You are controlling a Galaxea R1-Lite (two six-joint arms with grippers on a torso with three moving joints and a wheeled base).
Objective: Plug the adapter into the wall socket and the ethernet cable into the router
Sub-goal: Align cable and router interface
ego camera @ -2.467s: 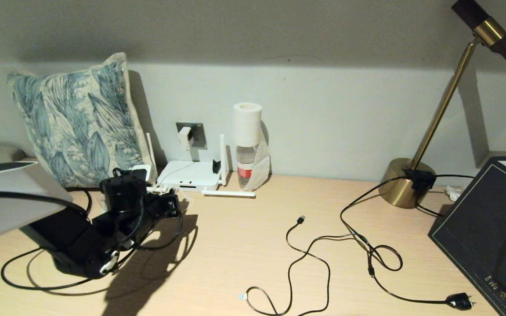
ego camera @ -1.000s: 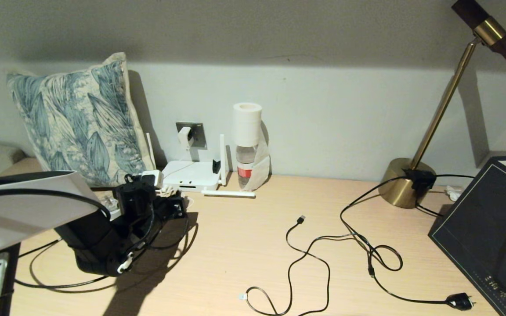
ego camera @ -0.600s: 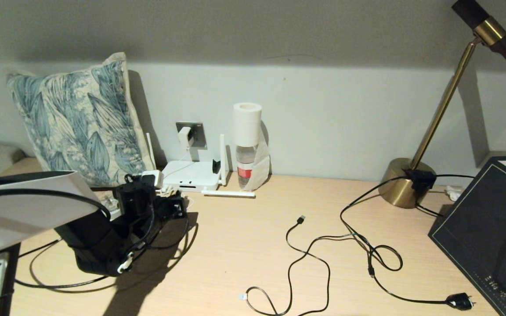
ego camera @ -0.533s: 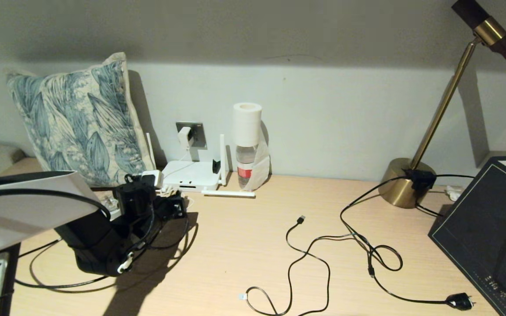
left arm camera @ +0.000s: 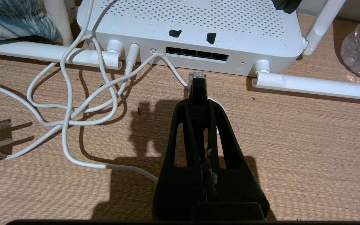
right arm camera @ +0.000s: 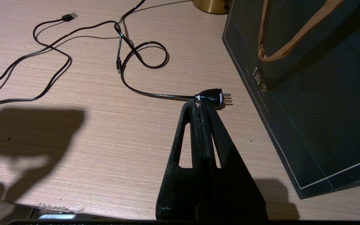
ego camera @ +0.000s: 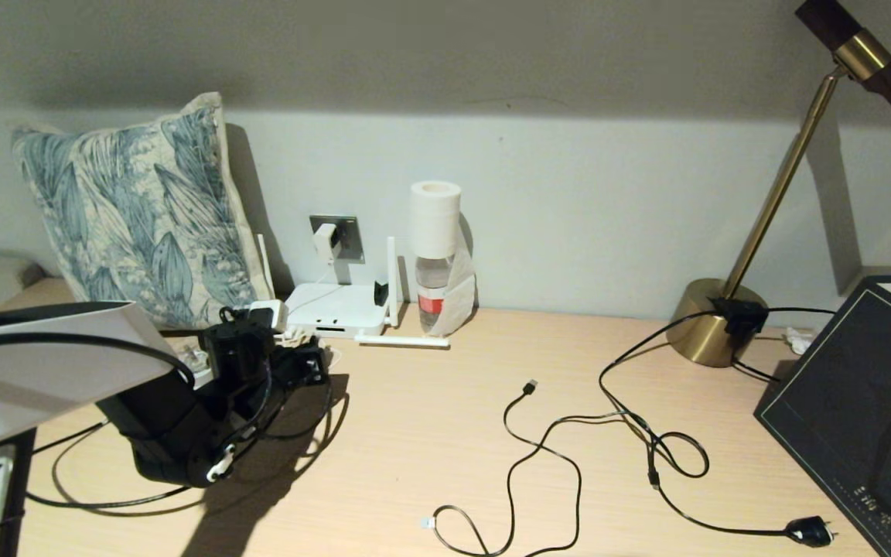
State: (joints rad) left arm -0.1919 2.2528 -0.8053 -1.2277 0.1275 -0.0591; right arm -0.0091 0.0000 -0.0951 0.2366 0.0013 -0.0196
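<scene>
The white ethernet cable, ending in a clear plastic clip plug, is held clamped between the closed fingers of the left gripper, with the plug tip just in front of the dark port row on the flat white rectangular router and not yet entered into any port. The router lies on the light wooden desk against the wall, between a leaf-patterned cushion and a clear water bottle, with its slim white antennas spread beside it. The small white cube-shaped adapter is seen seated on the square grey metallic wall socket above the router, its thin white cord trailing down to the router's edge; that half of the task is judged complete. Insertion of the ethernet plug is what is left, and alignment with one port opening is judged to be required. The right gripper is parked over the desk with fingers pressed together and empty, just beside a black two-pin plug on a thin black cord and near a dark paper bag.
</scene>
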